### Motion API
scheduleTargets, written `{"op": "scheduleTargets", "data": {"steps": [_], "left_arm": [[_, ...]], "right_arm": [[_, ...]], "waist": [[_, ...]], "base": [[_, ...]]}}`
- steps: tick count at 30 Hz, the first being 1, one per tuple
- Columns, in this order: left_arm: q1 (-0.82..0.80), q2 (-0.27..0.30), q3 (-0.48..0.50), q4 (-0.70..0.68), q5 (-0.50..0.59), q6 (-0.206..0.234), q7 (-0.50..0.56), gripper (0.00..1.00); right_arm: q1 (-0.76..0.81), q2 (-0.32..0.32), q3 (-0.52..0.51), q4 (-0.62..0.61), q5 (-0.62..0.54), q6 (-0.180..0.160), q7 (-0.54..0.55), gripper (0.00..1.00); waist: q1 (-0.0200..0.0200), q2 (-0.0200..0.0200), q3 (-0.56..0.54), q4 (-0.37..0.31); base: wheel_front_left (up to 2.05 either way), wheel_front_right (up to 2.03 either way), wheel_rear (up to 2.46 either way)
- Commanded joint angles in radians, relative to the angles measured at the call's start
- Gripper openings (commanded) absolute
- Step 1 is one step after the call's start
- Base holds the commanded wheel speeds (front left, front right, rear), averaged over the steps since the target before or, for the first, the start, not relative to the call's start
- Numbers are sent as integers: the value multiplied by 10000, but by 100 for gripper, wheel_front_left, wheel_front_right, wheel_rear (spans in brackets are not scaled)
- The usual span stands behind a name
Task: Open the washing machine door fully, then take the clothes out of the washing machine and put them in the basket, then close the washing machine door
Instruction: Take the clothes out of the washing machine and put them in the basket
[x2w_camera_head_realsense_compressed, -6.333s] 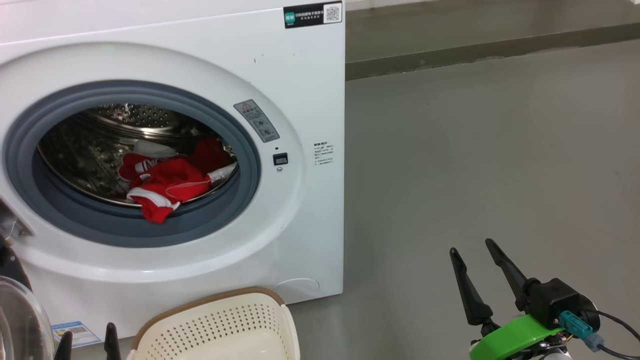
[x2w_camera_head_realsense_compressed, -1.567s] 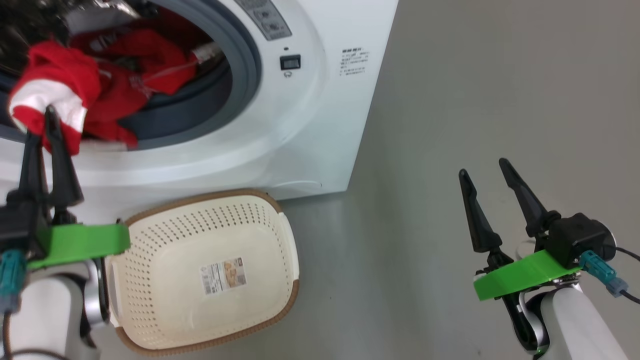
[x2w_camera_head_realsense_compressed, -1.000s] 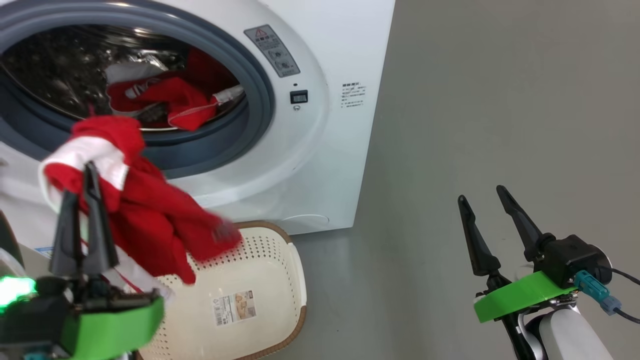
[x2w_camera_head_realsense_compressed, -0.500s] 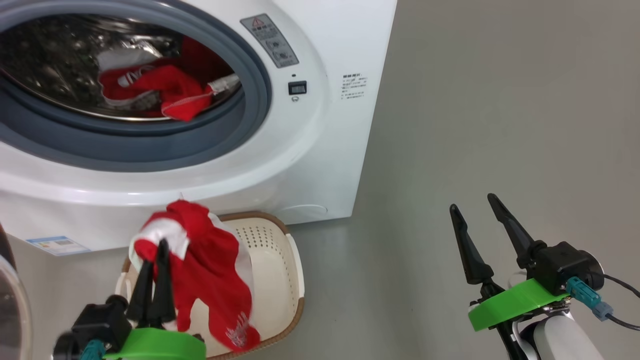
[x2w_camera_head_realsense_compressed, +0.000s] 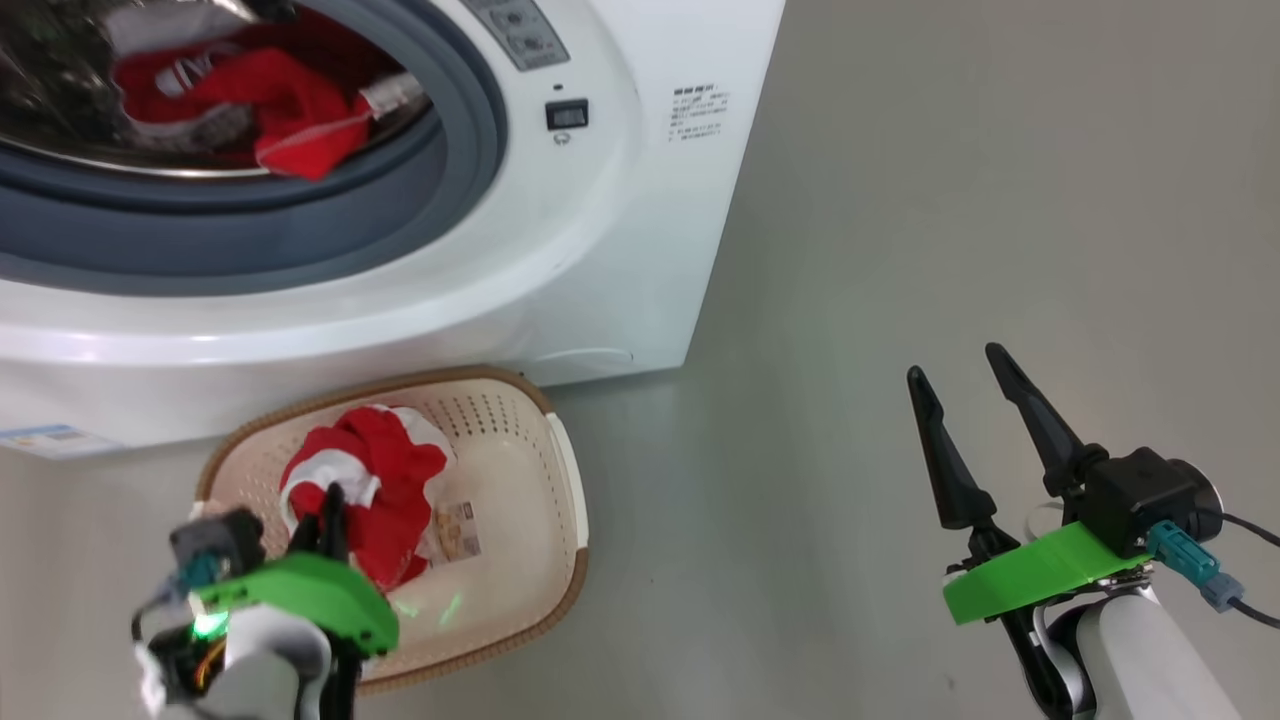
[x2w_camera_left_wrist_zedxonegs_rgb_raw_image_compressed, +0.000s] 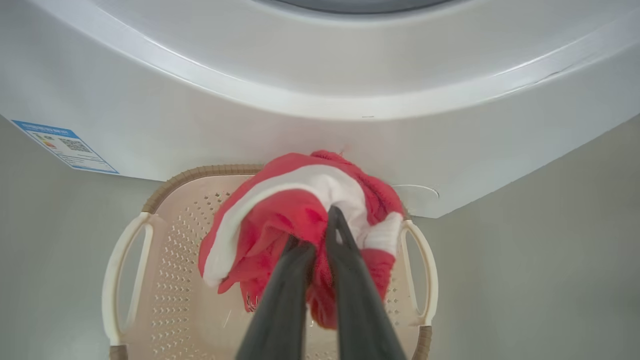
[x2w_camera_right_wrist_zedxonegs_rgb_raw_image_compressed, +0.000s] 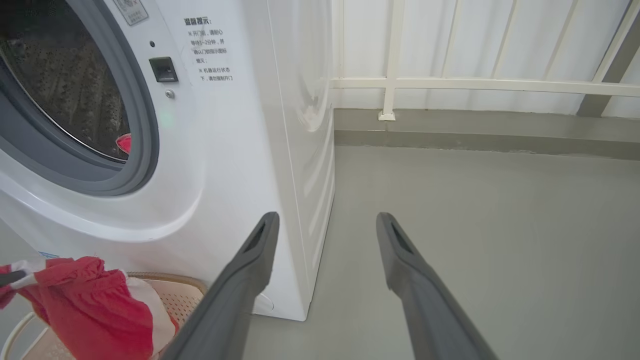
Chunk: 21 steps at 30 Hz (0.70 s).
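Grey floor (x2w_camera_head_realsense_compressed: 950, 200), bare concrete look; pale railing (x2w_camera_right_wrist_zedxonegs_rgb_raw_image_compressed: 475, 85) along the far wall in the right wrist view.

Washing machine (x2w_camera_head_realsense_compressed: 620, 250): white front-loader, standing on the floor at upper left of the head view. Opening is uncovered, with the grey rubber ring (x2w_camera_head_realsense_compressed: 300, 230) and steel drum (x2w_camera_head_realsense_compressed: 40, 70) exposed. Some of the clothes (x2w_camera_head_realsense_compressed: 270, 100) lie inside the drum, red with white trim, one fold resting at the lip of the ring.

Basket (x2w_camera_head_realsense_compressed: 520, 500): cream, perforated, brown rim, on the floor just in front of the machine's base.

Red garment (x2w_camera_head_realsense_compressed: 385, 490): bunched, white band across it, hanging inside the outline of the basket's rim. Cannot tell whether its lower folds touch the basket's bottom.

Left gripper (x2w_camera_left_wrist_zedxonegs_rgb_raw_image_compressed: 316, 235): above the basket, fingers clenched on the upper part of the red garment, cloth pinched between them and folding over one tip.

Right gripper (x2w_camera_head_realsense_compressed: 955, 360): low at the right, over bare floor, well apart from basket and machine. Fingers released, spread wide, nothing between them.

Small items: blue label (x2w_camera_left_wrist_zedxonegs_rgb_raw_image_compressed: 65, 147) low on the machine's front; paper label (x2w_camera_head_realsense_compressed: 458, 530) on the basket's floor, partly covered by the garment.
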<state>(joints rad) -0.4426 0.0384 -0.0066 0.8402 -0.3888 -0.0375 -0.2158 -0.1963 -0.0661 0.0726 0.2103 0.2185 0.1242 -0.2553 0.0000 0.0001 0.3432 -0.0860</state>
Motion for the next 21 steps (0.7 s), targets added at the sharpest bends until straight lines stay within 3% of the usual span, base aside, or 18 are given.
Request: {"op": "scheduleTargets", "data": {"steps": [1,12,21], "left_arm": [[-745,157,259,590,-163,-123,207,0],[-2667,403,389,3616,-725,-458,1540,0],[-3112,485,126,4268,-700,-570,2082,0]], "right_arm": [[-213,-101,189,-254,26,65,-65,100],[-577,-68,396,-287,105,65,-65,100],[-637,-64,378,-253,140,65,-65,100]], "waist": [[0,-1,495,-40],[0,-1,1355,-241],[0,-1,1611,-278]], "base": [[0,0,0],[0,0,0],[0,0,0]]}}
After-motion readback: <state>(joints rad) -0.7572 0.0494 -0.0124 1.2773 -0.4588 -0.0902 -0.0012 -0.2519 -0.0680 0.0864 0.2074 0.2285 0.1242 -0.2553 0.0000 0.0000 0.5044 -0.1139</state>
